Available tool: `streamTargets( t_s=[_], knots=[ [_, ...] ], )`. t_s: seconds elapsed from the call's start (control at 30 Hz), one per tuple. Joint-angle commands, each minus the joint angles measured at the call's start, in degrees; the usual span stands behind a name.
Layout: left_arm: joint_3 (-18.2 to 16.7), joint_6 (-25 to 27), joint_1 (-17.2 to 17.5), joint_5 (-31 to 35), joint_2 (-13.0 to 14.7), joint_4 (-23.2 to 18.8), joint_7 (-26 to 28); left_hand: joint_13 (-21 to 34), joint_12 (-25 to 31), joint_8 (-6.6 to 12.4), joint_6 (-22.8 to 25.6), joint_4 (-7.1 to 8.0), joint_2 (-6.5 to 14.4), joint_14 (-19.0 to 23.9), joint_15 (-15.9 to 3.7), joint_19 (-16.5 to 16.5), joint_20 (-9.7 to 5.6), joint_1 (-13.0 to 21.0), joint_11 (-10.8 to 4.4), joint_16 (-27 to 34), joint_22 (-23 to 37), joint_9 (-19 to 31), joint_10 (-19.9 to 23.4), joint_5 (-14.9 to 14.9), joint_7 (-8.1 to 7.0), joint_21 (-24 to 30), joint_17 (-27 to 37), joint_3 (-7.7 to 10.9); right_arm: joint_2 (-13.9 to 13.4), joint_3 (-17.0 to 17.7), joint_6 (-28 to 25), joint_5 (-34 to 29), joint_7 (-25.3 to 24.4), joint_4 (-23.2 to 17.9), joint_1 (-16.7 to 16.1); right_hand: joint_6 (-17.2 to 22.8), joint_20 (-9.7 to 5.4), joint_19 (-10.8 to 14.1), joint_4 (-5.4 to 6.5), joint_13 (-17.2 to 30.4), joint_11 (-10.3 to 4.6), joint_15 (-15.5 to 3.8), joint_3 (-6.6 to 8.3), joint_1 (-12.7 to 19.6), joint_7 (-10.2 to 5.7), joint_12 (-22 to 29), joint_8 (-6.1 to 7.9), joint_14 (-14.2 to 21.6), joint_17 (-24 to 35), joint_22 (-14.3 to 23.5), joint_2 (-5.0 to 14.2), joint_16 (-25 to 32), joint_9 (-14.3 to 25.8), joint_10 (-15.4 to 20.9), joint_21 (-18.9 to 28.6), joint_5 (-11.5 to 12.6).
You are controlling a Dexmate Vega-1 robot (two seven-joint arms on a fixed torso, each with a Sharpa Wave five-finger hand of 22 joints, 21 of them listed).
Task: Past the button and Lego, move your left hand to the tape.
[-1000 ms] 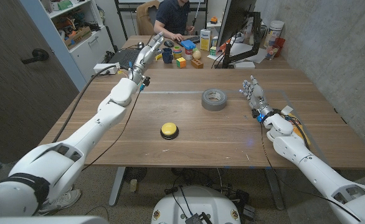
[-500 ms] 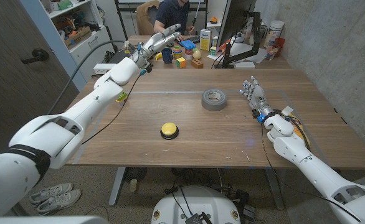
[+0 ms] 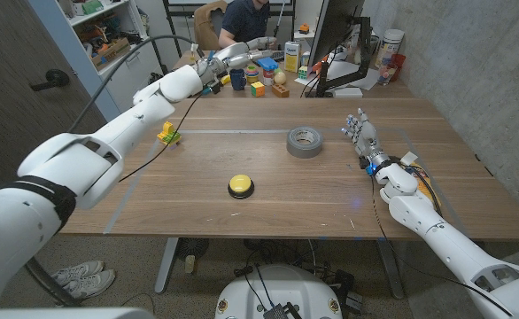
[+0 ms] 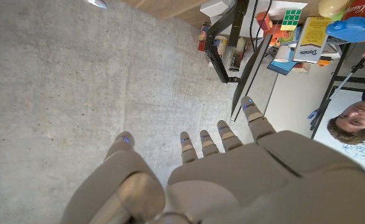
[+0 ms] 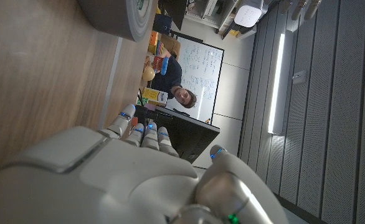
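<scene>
my left hand (image 3: 227,59) is out over the far edge of the table (image 3: 268,199), up among the clutter there, fingers spread and holding nothing; in the left wrist view the fingers (image 4: 223,138) fan out against a bare wall with nothing between them. the tape (image 3: 304,140) lies flat on the table toward its right side, about midway between the far and near edges, so from my left hand it sits nearer to me and off to the right. the button (image 3: 241,185) is nearer the front edge, a little left of the tape, and the lego (image 3: 168,135) is by the left edge. i judge the next move is a pull back from the far edge and across to the right, coming down on the roll. my right hand (image 3: 362,138) is just beside the tape, to its right, much nearer than my left; it seems to stand with fingers up and loosely apart, holding nothing, though it is small in the head view.
</scene>
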Motion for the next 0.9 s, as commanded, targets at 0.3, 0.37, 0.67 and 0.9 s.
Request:
streamTargets(
  t_s=[0.3, 0.37, 0.67, 0.9],
  knots=[
    [10.0, -11.53, -10.82, 8.17, -8.16, 16.56, 0.29, 0.31, -0.34, -0.63, -2.44, -1.93, -2.01, -2.41, 0.41, -1.54, 0.33, 2.39, -0.06, -0.49, 0.11, 0.28, -3.4, 0.44, -0.11, -1.33, 0.27, -0.72, 0.83, -0.21, 0.84, -0.16, 0.03, 1.08, 0.31, 0.4, -0.96, -2.8, 0.08, 0.31, 0.29, 0.23, -0.04, -0.02, 0.32, 0.43, 0.39, -0.07, 0.31, 0.06, 6.28, -0.15, 0.27, 0.43, -0.35, 0.2],
    [11.05, -12.16, -11.46, 8.57, -8.91, 18.05, 0.54, 0.3, -0.46, -0.72, -2.88, -2.11, -2.25, -2.95, 0.6, -1.76, 0.36, 2.6, 0.05, -0.58, 0.12, 0.28, -4.22, 0.45, -0.11, -1.43, 0.28, -0.88, 0.8, -0.18, 0.85, -0.17, -0.04, 0.99, 0.24, 0.42, -0.91, -2.78, 0.08, 0.31, 0.34, 0.24, -0.05, -0.02, 0.33, 0.41, 0.39, -0.06, 0.31, 0.06, 6.28, -0.17, 0.27, 0.41, -0.4, 0.2],
    [15.4, -13.24, -12.66, 8.98, -11.34, 22.7, 0.94, 0.23, -0.62, -1.09, -5.08, -2.61, -3.13, -5.01, 0.99, -3.07, 0.38, 3.21, 0.09, -0.73, 0.13, 0.23, -7.48, 0.38, -0.11, -1.88, 0.32, -1.69, 0.71, -0.14, 0.76, -0.2, -0.3, 0.69, 0.07, 0.43, -0.88, -2.69, 0.07, 0.3, 0.33, 0.29, -0.07, 0.0, 0.37, 0.41, 0.38, 0.0, 0.3, 0.06, 6.29, -0.23, 0.26, 0.45, -0.57, 0.21],
    [18.79, -12.08, -12.92, 9.57, -12.98, 24.61, 2.17, 0.21, -0.51, -1.16, -5.75, -2.7, -3.42, -5.55, 1.11, -3.64, 0.39, 3.31, 0.13, -0.73, 0.13, 0.21, -8.01, 0.31, -0.09, -2.0, 0.33, -2.0, 0.86, -0.27, 0.72, -0.21, -0.14, 0.89, 0.3, 0.48, -0.86, -2.67, 0.07, 0.3, 0.32, 0.29, -0.08, 0.01, 0.35, 0.4, 0.38, 0.01, 0.3, 0.07, 6.29, -0.28, 0.27, 0.43, -0.7, 0.22]
  ],
)
